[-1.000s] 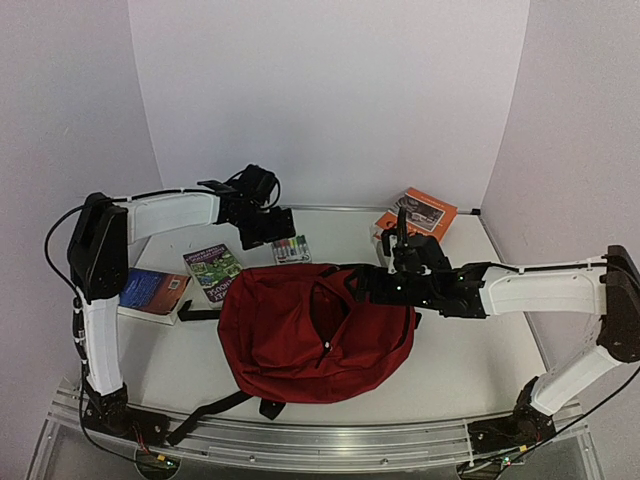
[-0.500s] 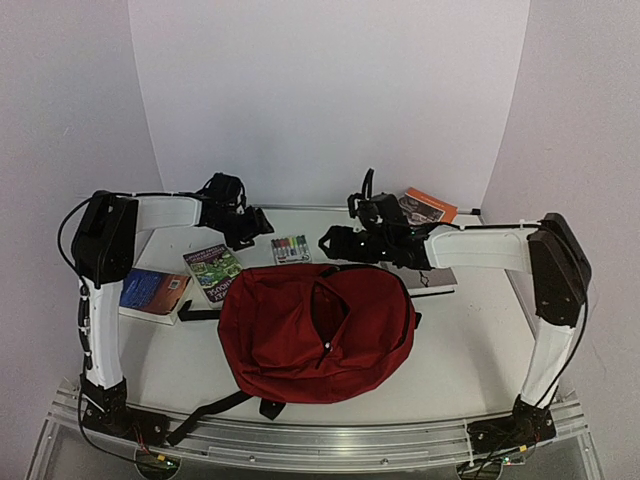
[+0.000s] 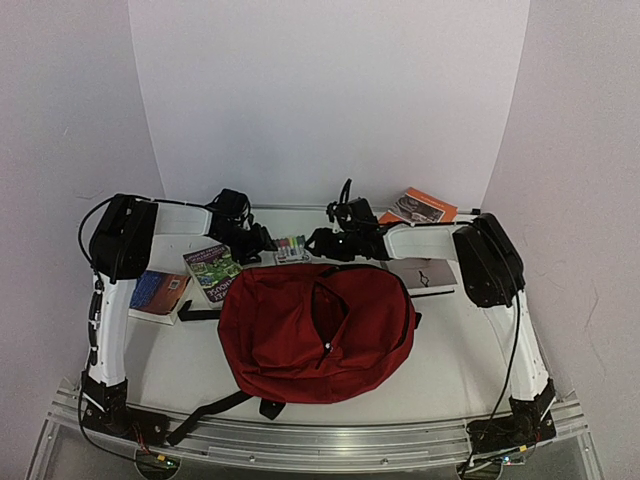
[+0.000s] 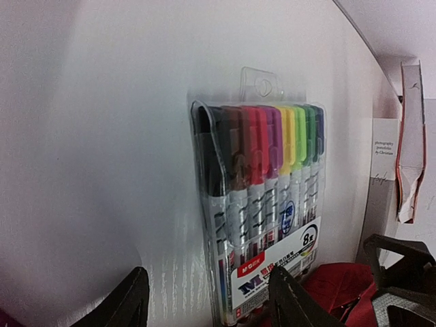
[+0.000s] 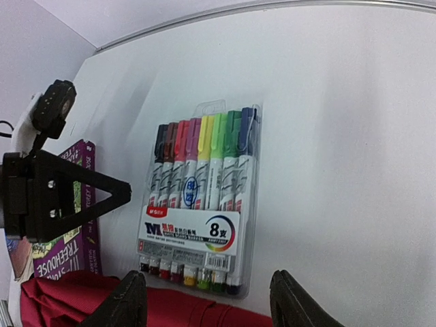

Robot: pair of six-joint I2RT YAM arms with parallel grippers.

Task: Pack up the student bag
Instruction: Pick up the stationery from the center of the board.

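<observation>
Student bag: the dark red student bag (image 3: 300,345) lies flat in the lower centre of the top view. Its black straps trail toward the bottom edge. A curved zip line runs across its upper face and looks partly parted, which would suit loading from above.
Marker pack: a clear marker pack (image 5: 197,204) of eight coloured pens lies flat on the white table (image 3: 470,360), just above the bag's upper edge. Its lower end is just beside the red fabric and perhaps touching it.
Left gripper: the left gripper (image 4: 208,286) sits low at the pack's left in the top view. Its jaws are spread partway and hold nothing.
Right gripper: the right gripper (image 5: 204,286) faces it from the pack's right. It too is partly spread and holds nothing.
Why both: the pack is thin and lies flat, so it likely needs a low approach from each side, or one arm to steady it while the other lifts.
Other items: a purple book (image 3: 212,270) and a blue book (image 3: 155,292) lie at left, and an orange book (image 3: 420,206) at upper right. All are outside the bag.
Progress: judged early, with nothing visibly packed.
</observation>
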